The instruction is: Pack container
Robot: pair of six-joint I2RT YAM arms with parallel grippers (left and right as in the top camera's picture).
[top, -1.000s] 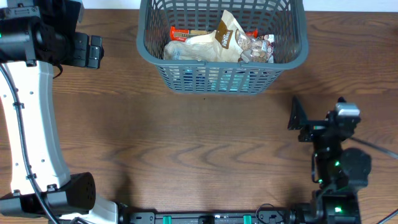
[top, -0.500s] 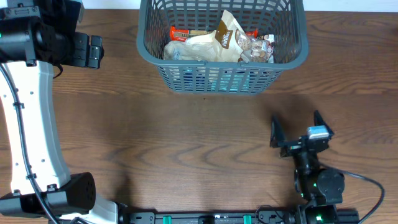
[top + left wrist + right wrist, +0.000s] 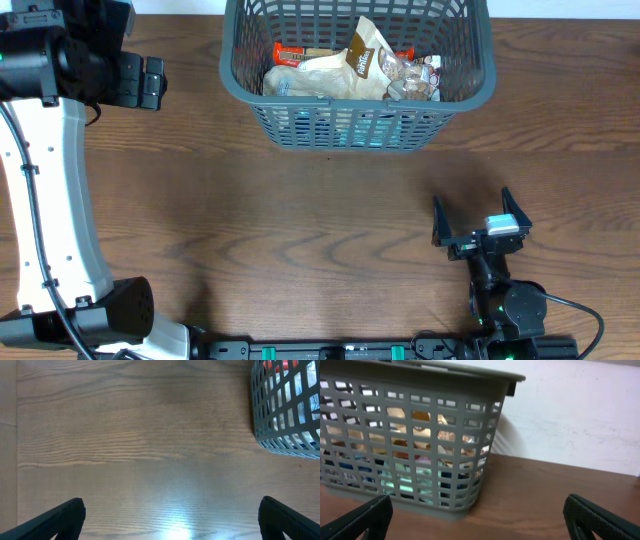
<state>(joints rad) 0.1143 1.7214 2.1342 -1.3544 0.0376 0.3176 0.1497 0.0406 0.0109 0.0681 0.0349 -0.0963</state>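
Observation:
The dark grey lattice basket (image 3: 470, 90) stands at the table's far middle with several snack packets (image 3: 350, 70) inside. It also shows in the right wrist view (image 3: 420, 380) and at the left wrist view's top right corner (image 3: 287, 440). My right gripper (image 3: 480, 222) is open and empty, low near the table's front right, well short of the basket; its fingers frame the right wrist view (image 3: 480, 520). My left gripper (image 3: 172, 520) is open and empty over bare table, left of the basket; the overhead shows only its arm and wrist (image 3: 140, 80).
The left arm's white link (image 3: 55, 200) runs down the table's left side to its base (image 3: 120, 310). A pale wall (image 3: 580, 415) rises behind the table's far edge.
My right arm has drawn back toward the front edge and a little left, away from the basket, with its gripper open. The left arm and the basket have not moved.

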